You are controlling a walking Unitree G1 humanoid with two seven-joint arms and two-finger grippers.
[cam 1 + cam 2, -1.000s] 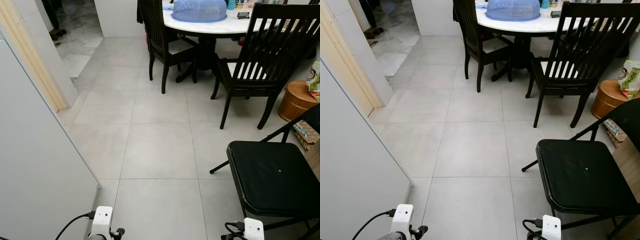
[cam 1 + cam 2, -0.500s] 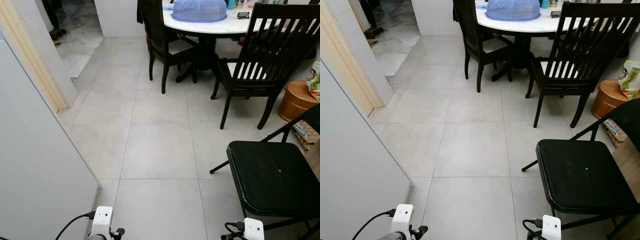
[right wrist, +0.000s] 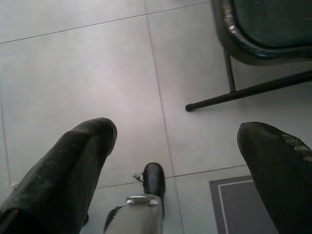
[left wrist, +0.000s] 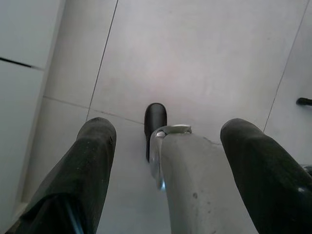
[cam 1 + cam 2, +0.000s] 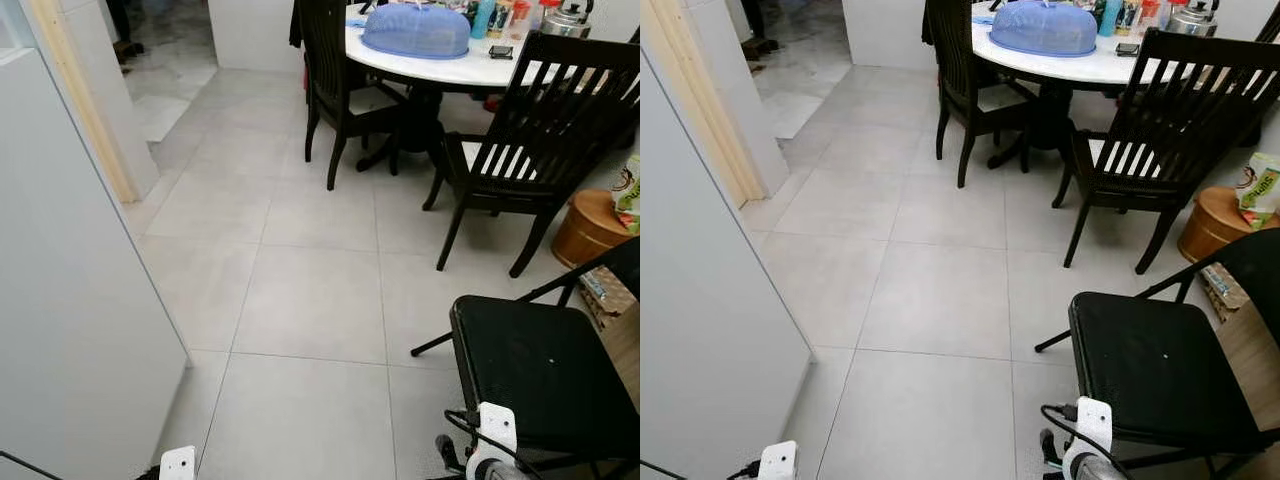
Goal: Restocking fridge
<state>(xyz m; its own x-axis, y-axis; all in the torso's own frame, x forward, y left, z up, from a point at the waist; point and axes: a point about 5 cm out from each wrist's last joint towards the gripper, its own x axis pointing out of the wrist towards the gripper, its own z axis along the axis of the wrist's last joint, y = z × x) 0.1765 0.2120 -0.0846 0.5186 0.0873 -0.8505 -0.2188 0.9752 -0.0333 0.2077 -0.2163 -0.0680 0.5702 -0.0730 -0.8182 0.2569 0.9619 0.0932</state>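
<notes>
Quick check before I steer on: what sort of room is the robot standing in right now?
Most likely a home dining area on a tiled floor. A round white table carries a blue food cover and a kettle, with dark wooden chairs around it.

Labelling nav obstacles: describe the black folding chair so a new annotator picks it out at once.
Start at the round white dining table at the far side of the tiled floor. Two dark wooden slat-back chairs stand by it. The folding chair is nearer, by the robot's right side: thin metal legs and a flat black padded seat, no slats.
</notes>
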